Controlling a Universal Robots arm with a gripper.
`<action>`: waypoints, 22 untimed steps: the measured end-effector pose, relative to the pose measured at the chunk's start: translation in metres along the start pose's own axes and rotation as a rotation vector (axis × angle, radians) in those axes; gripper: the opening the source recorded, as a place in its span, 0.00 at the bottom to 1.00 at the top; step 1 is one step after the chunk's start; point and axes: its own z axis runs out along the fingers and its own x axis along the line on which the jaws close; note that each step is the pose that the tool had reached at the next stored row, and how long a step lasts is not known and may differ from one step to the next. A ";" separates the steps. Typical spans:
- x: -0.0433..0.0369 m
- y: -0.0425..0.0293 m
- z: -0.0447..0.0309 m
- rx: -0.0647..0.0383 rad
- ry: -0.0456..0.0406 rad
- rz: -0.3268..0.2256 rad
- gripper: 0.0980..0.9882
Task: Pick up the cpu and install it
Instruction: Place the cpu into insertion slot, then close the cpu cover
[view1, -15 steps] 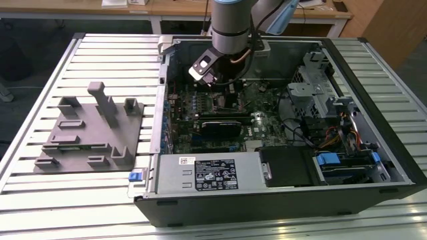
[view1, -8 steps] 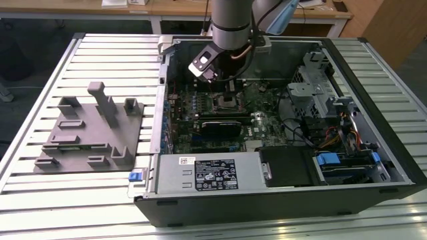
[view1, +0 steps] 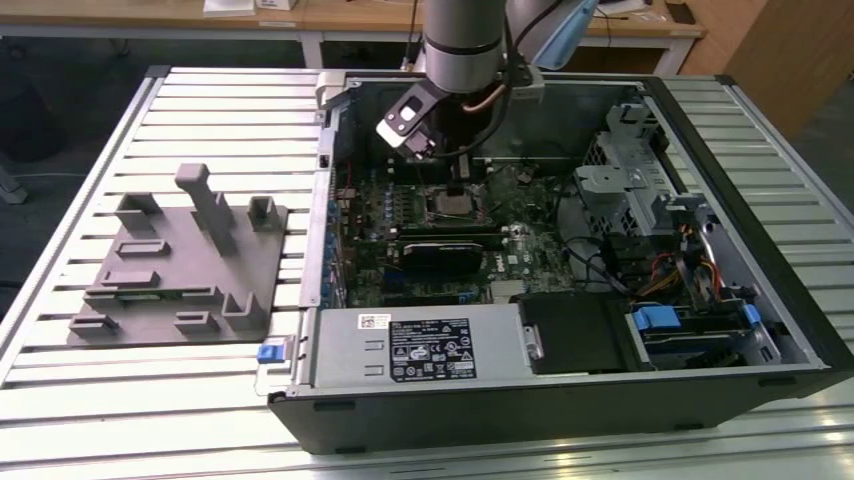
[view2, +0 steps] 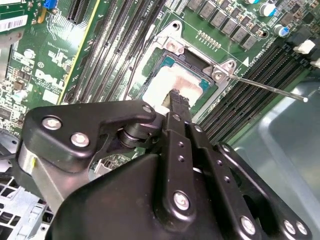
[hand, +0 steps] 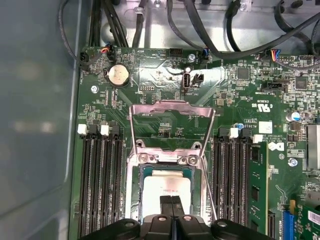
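The cpu (hand: 165, 186), a pale silver-grey square, lies flat inside the motherboard socket (hand: 135, 165) of the open computer case (view1: 747, 150). In the second wrist view the cpu (view2: 167, 80) sits just under my black fingertips. My gripper (view2: 175, 95) is shut, its two fingers pressed together with nothing between them and their tips at the middle of the chip's top. In the first wrist view the gripper (hand: 171, 200) overlaps the chip's near edge. In the exterior view the gripper (view1: 458, 190) hangs straight over the cpu (view1: 454, 206). The socket's metal load plate (hand: 172, 107) stands flipped open.
The socket's thin lever rod (view2: 270, 89) sticks out sideways. Memory slots (hand: 100, 185) flank the socket on both sides. A black card stands in a slot on the board nearby. A grey tray (view1: 174, 260) sits outside the case, at the exterior view's left.
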 end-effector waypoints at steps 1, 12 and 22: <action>0.0000 0.0001 -0.0009 0.000 0.0001 0.000 0.01; 0.0001 0.0008 -0.0114 0.005 0.0002 0.000 0.01; 0.0002 0.0015 -0.0187 0.009 0.0003 0.000 0.01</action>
